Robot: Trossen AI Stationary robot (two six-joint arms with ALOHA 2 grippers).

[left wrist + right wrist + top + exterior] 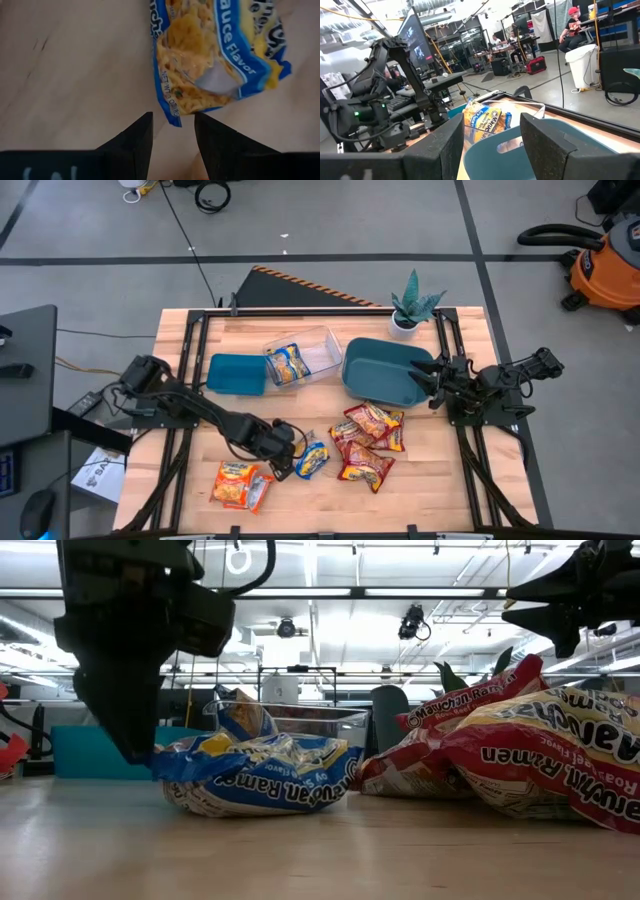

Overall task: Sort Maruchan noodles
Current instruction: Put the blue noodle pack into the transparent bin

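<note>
Your left pincer [290, 457], fingers spread, sits at the blue noodle packet's [312, 460] 9 o'clock edge on the worktop [440, 500]. Your right pincer [425, 376], released, waits over the teal bin [385, 370].

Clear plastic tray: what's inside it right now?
The clear plastic tray holds one blue-and-yellow noodle packet, leaning at its left end. Whether anything lies beneath that packet cannot be seen.

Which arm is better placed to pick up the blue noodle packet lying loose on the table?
Left. The left gripper is open at the blue packet, fingers flanking its corner. The right gripper hangs over the teal bin, far off.
</note>
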